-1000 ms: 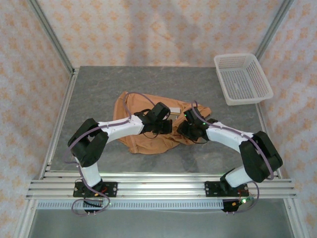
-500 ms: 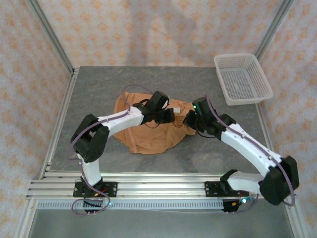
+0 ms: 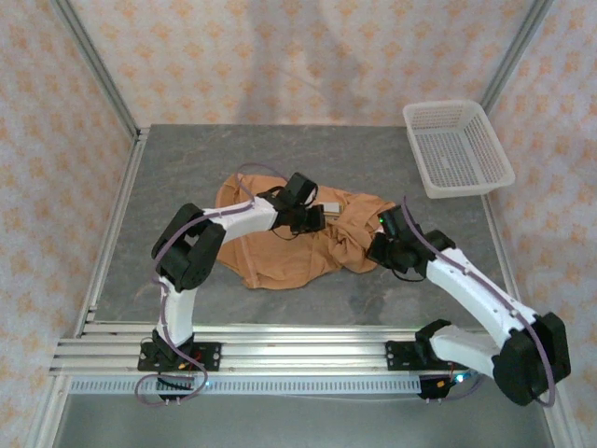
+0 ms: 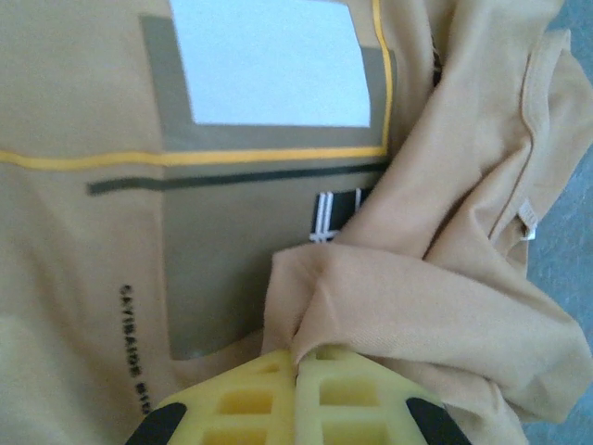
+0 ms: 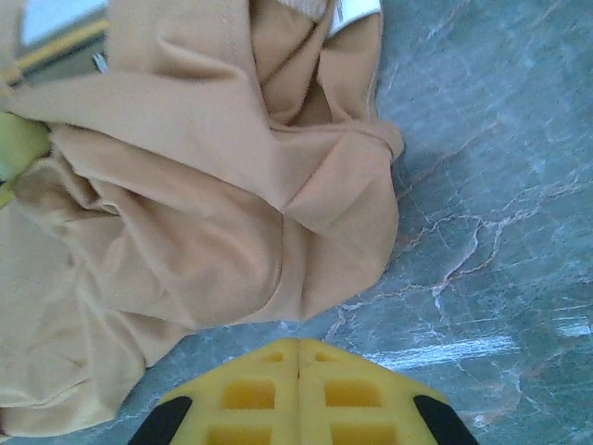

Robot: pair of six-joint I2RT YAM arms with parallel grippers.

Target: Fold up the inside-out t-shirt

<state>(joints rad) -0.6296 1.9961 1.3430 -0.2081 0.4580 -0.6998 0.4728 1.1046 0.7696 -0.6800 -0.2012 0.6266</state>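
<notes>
The inside-out t-shirt (image 3: 280, 257) lies crumpled in the middle of the grey table, orange-tan, with a printed panel showing in the left wrist view. My left gripper (image 3: 317, 221) sits over its upper middle, shut on a raised fold of the t-shirt (image 4: 445, 306); the yellow jaws of the left gripper (image 4: 296, 357) pinch the cloth between them. My right gripper (image 3: 373, 250) is at the shirt's right edge. In the right wrist view the right gripper (image 5: 298, 345) is shut with nothing in it, over bare table just short of the t-shirt's hem (image 5: 185, 232). A white label (image 5: 357, 11) shows at the far edge.
A white mesh basket (image 3: 457, 147) stands at the back right corner. Marbled grey tabletop (image 5: 482, 232) lies open to the right of the shirt. Metal frame posts and patterned walls close in the table on three sides.
My right arm has swung out and its gripper has drawn back toward the near right, off the cloth, with its jaws closed. The left gripper keeps its hold; the shirt's right side is more bunched.
</notes>
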